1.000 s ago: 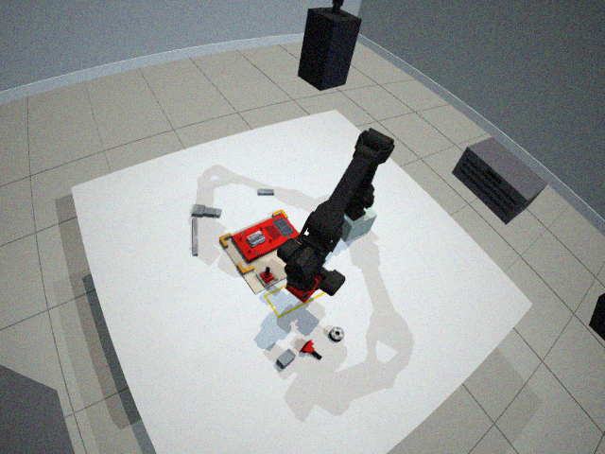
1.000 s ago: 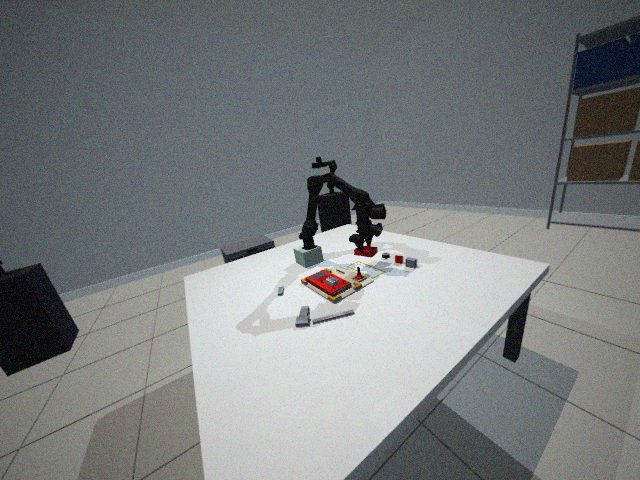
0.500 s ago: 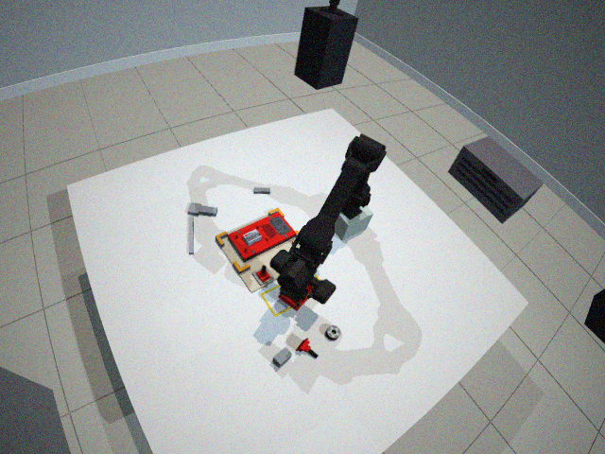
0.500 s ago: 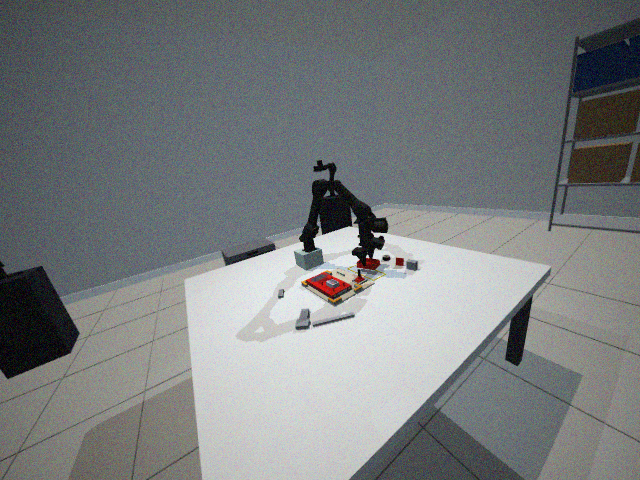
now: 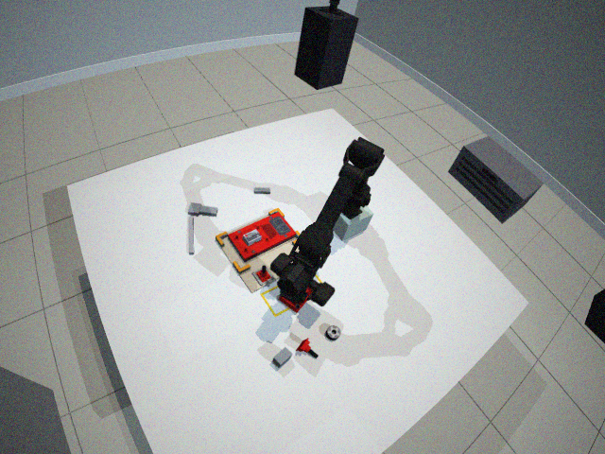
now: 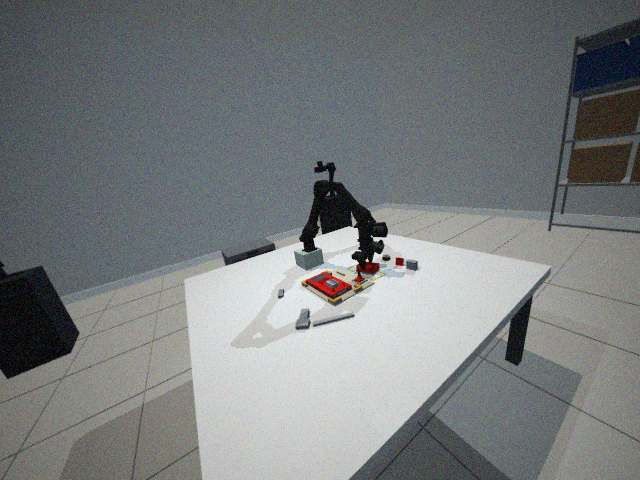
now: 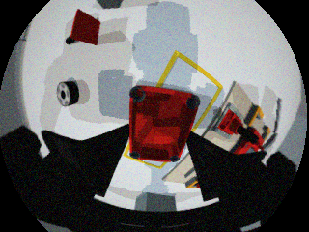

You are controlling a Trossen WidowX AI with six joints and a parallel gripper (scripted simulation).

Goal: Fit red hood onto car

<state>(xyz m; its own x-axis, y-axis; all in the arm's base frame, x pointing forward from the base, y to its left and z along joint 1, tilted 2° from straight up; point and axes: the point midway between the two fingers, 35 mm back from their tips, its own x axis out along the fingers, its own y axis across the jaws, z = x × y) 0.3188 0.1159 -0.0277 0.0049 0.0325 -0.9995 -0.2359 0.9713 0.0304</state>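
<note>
White tabletop [image 5: 161, 312] [image 6: 330, 392] stands on a tiled floor. I have the pincer [image 5: 299, 288] [image 6: 367, 262] [image 7: 158, 130] well spread, gripping the red hood [image 5: 295, 305] [image 6: 369, 267] [image 7: 163, 127], whose four dark corner bosses face the wrist view. I observe the hood near the yellow outline [image 5: 277, 314] [image 6: 379, 277] [image 7: 199, 67], apart from the chassis [image 5: 268, 241] [image 6: 321, 283], which sits in its jig [image 5: 251, 283] [image 6: 361, 287] [image 7: 185, 165] with engine block [image 5: 251, 236] [image 6: 332, 283] mounted.
</note>
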